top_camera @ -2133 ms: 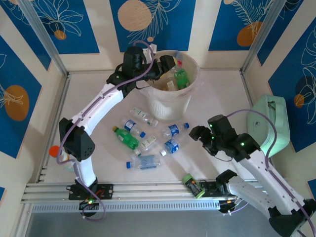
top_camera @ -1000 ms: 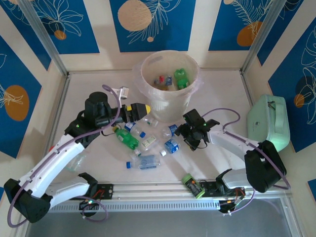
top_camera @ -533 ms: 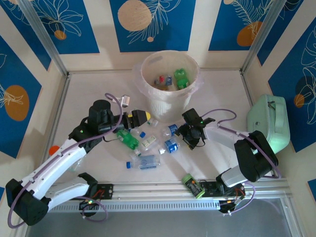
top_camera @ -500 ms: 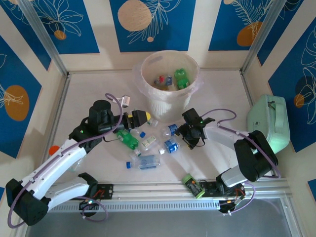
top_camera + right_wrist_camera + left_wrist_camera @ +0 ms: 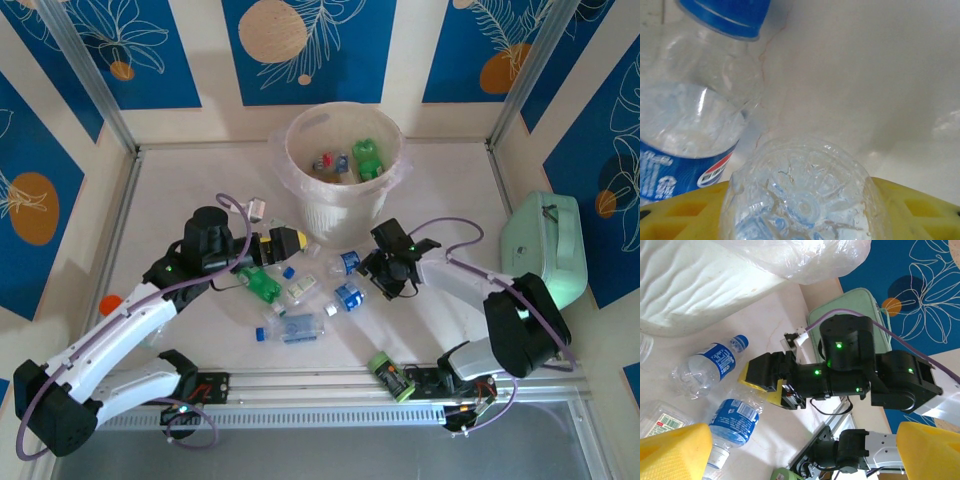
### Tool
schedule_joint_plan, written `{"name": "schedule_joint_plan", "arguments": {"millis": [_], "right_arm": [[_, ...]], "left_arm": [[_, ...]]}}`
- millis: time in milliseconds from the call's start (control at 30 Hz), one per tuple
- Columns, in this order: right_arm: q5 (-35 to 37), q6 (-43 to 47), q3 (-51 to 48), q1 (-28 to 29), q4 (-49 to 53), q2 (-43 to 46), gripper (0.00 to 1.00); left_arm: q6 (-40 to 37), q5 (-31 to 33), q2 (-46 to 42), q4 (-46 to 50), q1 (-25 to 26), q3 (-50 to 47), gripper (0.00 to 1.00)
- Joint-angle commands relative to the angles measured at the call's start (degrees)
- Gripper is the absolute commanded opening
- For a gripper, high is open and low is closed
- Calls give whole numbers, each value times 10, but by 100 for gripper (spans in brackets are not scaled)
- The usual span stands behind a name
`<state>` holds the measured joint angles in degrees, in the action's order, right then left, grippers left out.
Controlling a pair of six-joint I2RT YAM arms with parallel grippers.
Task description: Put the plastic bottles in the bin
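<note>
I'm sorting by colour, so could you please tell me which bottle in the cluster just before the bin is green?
The green bottle at the cluster's left edge, near the left gripper; the other bottles there have clear bodies.

One bin [image 5: 340, 216], one mint case [image 5: 545, 250], roughly twelve bottles [image 5: 260, 284].

bottle base [image 5: 802, 200] cut off below, bin [image 5: 690, 290] cropped at top

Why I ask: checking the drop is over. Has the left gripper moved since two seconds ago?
Yes. The left gripper has pulled back from above the bin toward the arm bases, now just in front of the bin.
</note>
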<state>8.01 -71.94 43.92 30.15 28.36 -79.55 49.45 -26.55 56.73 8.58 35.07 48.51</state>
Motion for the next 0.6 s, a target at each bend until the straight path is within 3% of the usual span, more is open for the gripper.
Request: {"name": "schedule_joint_plan", "arguments": {"millis": [0, 267, 567], "right_arm": [[28, 20, 25, 12, 48, 42, 60], [95, 90, 80, 78, 128, 169, 57], [94, 183, 210, 113, 165, 244, 56]], "left_arm": [[-1, 2, 0, -7, 4, 4, 96], [-3, -80, 39, -59, 11, 17, 97], [-38, -134, 111, -95, 89, 61, 99]]}}
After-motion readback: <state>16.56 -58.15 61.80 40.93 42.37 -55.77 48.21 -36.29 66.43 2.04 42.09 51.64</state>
